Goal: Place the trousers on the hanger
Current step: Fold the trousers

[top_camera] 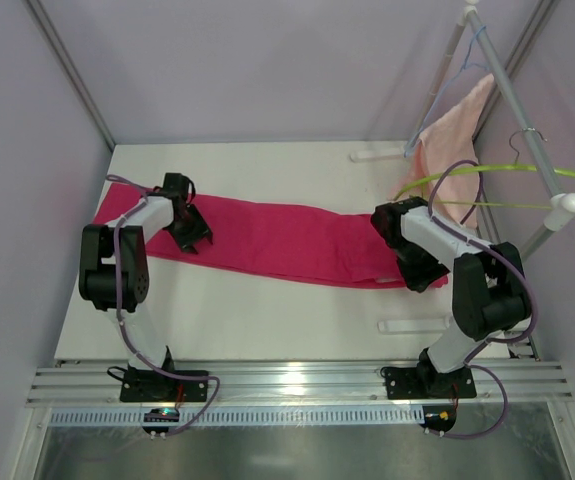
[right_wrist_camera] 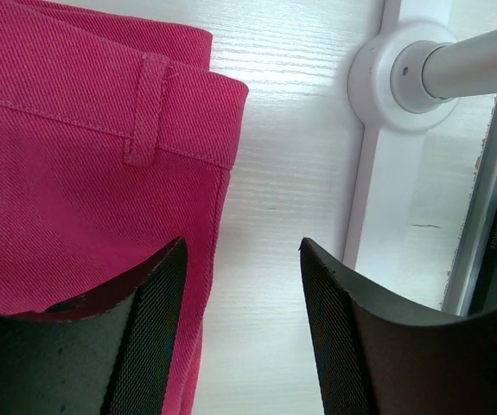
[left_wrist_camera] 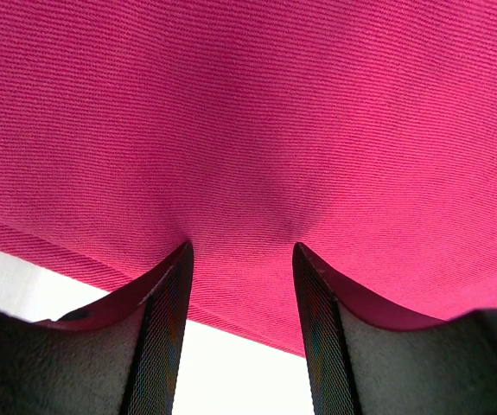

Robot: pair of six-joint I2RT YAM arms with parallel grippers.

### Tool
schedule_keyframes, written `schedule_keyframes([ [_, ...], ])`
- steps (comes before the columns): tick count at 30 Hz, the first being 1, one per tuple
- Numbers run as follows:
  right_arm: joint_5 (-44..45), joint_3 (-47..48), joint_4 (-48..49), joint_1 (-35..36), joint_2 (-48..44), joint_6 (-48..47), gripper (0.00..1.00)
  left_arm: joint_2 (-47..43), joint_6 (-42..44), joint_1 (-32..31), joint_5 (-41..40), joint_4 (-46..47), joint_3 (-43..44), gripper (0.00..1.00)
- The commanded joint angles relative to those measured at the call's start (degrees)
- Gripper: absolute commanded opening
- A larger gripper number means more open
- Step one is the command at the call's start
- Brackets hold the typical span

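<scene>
Plainly, the trousers [top_camera: 287, 240] lie flat on the white counter [top_camera: 267, 320], one long magenta band running from the counter's 10 o'clock corner to its 3 o'clock side. The leg ends are at 10 o'clock. The waistband end is at 3 o'clock, and the right wrist view shows its belt loop [right_wrist_camera: 144, 108] and folded corner against bare counter.

The left claw [top_camera: 189, 232] sits on the leg part, toward the 9 o'clock side. In its wrist view, the left claw [left_wrist_camera: 241, 251] is spread and its two fingertips [left_wrist_camera: 179, 259] press onto the cloth [left_wrist_camera: 248, 112], which dimples slightly between them. No fold is caught there.

The right claw [top_camera: 419, 275] is over the waistband end. From the wrist, the right claw [right_wrist_camera: 242, 246] is also spread and grips nothing. One finger is over the edge of the trousers [right_wrist_camera: 75, 156] and the other is over bare counter.

The hanger [top_camera: 507, 169], thin and lime-green, hangs on the slanted rail [top_camera: 522, 115] at about 2 o'clock, well apart from the trousers and above the right arm. A pale salmon towel [top_camera: 452, 130] hangs from the same rail, further up toward 1 o'clock. The rail's round white foot [right_wrist_camera: 386, 78] stands on the counter just beyond the waistband corner.
</scene>
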Motion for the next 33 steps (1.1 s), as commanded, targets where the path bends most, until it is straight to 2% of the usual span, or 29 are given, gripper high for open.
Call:
schedule_keyframes([
  [1, 2.32, -0.59, 0.08, -0.01, -0.05, 4.75, 0.59, 2.44, 0.26, 0.54, -0.07, -0.73, -0.91, 0.50],
  [4, 4.68, -0.95, 4.81, -0.09, 1.36, 3.26, 0.58, 2.71, 0.09, 0.54, -0.06, -0.64, -1.18, 0.50],
  [12, 12.78, 2.65, 6.41, -0.01, 4.79, 2.39, 0.58, 2.79, 0.44, 0.98, -1.47, -1.34, -1.35, 0.50],
  [14, 13.31, 1.52, 8.69, -0.09, 4.36, 2.03, 0.54, 2.88, 0.44, 1.07, -1.65, -1.34, -1.53, 0.50],
  [16, 13.22, -0.06, 10.53, -0.01, 4.00, 2.38, 0.44, 2.97, 0.35, 1.07, -1.73, -1.17, -1.70, 0.50],
  [17, 13.22, -0.51, 11.42, -0.09, 3.48, 1.59, 0.30, 3.06, 0.35, 1.07, -1.82, -1.25, -1.70, 0.50],
  [21, 16.29, -0.60, 12.92, -0.09, 3.47, -1.91, 0.04, 3.50, 0.35, 1.24, -1.91, -1.52, -1.70, 0.50],
  [23, 18.40, 2.29, 12.22, -0.09, 3.82, -4.64, 0.04, 3.41, 0.44, 1.33, -3.39, -1.61, -1.79, 0.50],
  [25, 19.80, 6.14, 15.52, -0.01, 4.61, -15.07, 0.17, 3.50, 0.70, 1.33, -4.02, -2.13, -1.79, 0.50],
  [27, 19.20, 7.75, 22.81, -0.09, 4.88, -29.10, 0.35, 3.76, 1.14, 1.42, -5.07, -2.57, -1.62, 0.50],
  [28, 15.98, 7.93, 31.12, -0.09, 4.71, -43.79, 0.40, 3.76, 1.31, 1.68, -5.16, -2.92, -1.53, 0.50],
  [30, 9.57, 7.06, 39.59, -0.09, 3.92, -57.04, 0.46, 4.11, 1.75, 2.47, -5.69, -3.45, -1.18, 0.50],
  [33, 5.15, 5.39, 42.00, -0.18, 2.51, -61.42, 0.49, 4.72, 2.11, 3.53, -5.25, -3.63, -0.91, 0.50],
])
